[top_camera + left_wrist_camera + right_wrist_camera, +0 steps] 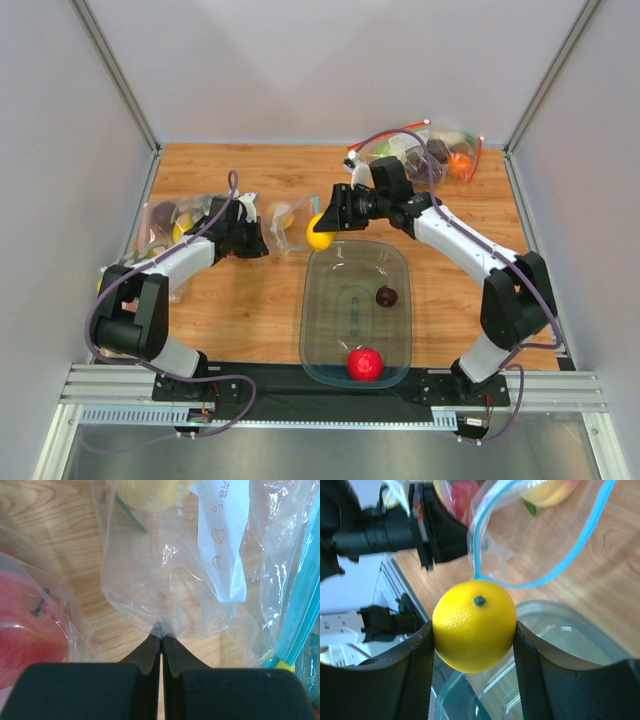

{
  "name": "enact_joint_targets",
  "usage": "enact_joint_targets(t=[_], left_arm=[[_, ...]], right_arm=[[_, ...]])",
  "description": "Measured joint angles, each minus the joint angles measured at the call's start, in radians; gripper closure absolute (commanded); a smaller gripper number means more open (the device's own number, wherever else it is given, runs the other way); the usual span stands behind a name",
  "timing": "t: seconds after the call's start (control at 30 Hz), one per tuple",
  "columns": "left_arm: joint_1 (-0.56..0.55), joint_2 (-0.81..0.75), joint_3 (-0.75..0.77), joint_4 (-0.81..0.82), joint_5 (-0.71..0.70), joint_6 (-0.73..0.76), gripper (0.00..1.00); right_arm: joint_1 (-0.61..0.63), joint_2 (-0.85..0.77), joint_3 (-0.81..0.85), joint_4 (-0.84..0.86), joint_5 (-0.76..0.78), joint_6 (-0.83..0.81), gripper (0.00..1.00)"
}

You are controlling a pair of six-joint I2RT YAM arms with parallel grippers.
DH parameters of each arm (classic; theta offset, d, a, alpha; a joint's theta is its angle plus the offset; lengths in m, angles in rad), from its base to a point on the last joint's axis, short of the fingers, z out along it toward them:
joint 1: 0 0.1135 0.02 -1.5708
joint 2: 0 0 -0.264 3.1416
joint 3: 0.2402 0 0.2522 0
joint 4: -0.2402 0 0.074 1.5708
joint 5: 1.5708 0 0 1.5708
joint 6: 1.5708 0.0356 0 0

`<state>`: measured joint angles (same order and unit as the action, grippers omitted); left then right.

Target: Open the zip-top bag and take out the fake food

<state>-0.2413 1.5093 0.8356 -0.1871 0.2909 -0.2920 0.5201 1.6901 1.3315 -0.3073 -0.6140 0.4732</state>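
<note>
My right gripper (322, 232) is shut on the yellow lemon (474, 626), holding it over the far-left rim of the clear tub (400, 262); the lemon also shows in the top view (318, 236). The zip-top bag (283, 222) lies open on the table, its light-blue strip (560, 565) looping behind the lemon, with the orange-yellow peach (547, 491) still inside. My left gripper (162, 639) is shut on the bag's clear plastic (150, 580); it also shows in the top view (255, 240). The red apple (365, 363) and maroon plum (386, 296) lie in the tub.
A larger clear bag with red strips (425, 150) holding an orange and other fruit lies at the back right. Another clear bag of fruit (170, 225) lies at the left under my left arm, a red fruit (27, 625) showing through it.
</note>
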Motion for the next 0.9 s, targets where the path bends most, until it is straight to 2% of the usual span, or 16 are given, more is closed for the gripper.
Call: enact_joint_targets(t=[0.23, 0.4, 0.47, 0.53, 0.63, 0.73, 0.9], left_arm=[[0.001, 0.0, 0.0, -0.002, 0.016, -0.015, 1.0], [0.001, 0.0, 0.0, 0.006, 0.039, -0.021, 1.0], [0.001, 0.0, 0.0, 0.006, 0.049, -0.022, 1.0], [0.001, -0.002, 0.0, 0.005, 0.056, -0.023, 1.0], [0.001, -0.008, -0.001, 0.005, 0.069, -0.024, 1.0], [0.001, -0.015, -0.002, 0.004, 0.076, -0.023, 1.0], [0.001, -0.019, -0.002, 0.001, 0.079, -0.023, 1.0]], right_arm=[[0.0, -0.233, -0.13, -0.147, 0.037, -0.121, 0.91], [0.003, -0.296, -0.18, -0.232, 0.07, -0.171, 0.86], [0.008, -0.303, -0.2, -0.259, 0.089, -0.187, 0.69], [0.016, -0.303, -0.214, -0.289, 0.109, -0.201, 0.41], [0.024, -0.303, -0.228, -0.332, 0.134, -0.219, 0.24], [0.027, -0.303, -0.229, -0.347, 0.15, -0.232, 0.2], [0.027, -0.304, -0.211, -0.377, 0.175, -0.252, 0.19]])
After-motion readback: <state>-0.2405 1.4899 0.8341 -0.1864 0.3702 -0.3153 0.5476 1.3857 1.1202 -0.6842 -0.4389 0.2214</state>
